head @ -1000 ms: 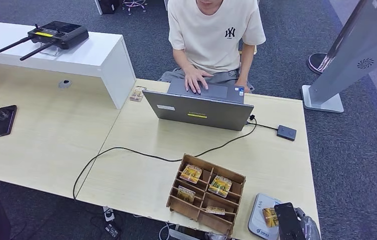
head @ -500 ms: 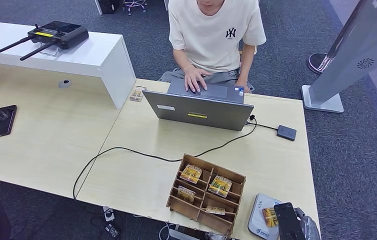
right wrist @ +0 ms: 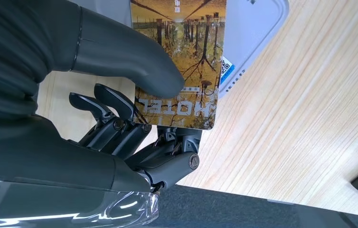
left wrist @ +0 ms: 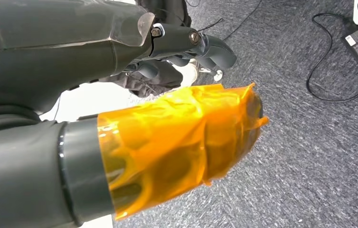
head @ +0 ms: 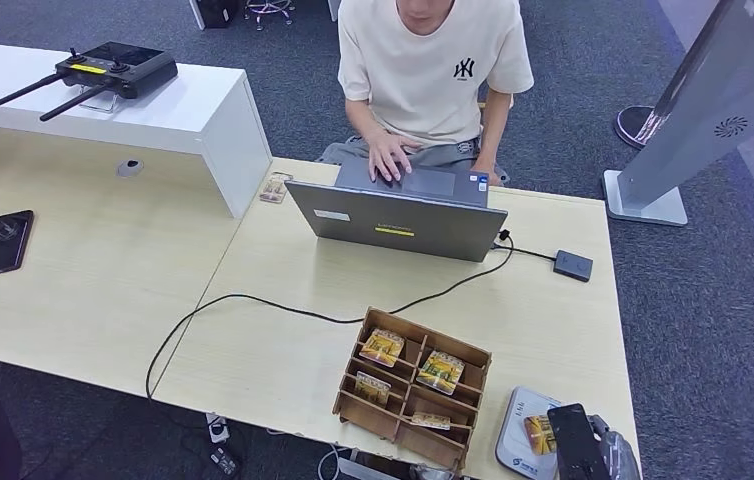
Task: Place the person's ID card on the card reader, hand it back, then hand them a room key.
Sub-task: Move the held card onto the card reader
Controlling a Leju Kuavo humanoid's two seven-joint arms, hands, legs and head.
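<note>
The pale wooden table (head: 283, 330) carries a grey laptop (head: 398, 222) at its far edge, where a person (head: 431, 70) in a cream T-shirt sits with a hand on the keys. Nearer the robot stands a brown compartment box (head: 411, 388) with yellow cards lying in several cells. Beside it, at the table's near right corner, lies the grey-white card reader (head: 519, 432).

The right hand (head: 593, 450) hangs over that reader and holds the card (right wrist: 179, 61) — thumb (right wrist: 134, 59) pressed on its printed face, dark fingers (right wrist: 115, 114) under it. The card is a rectangle printed with bare trees in gold and brown, with the word HOTEL along one short end. That short end lies towards the hand's fingers, and the long axis runs out over the reader.

The left hand (left wrist: 182, 47) hangs above grey carpet — its dark fingers stretch out open, holding nothing, and its thumb is wrapped in orange film.
</note>
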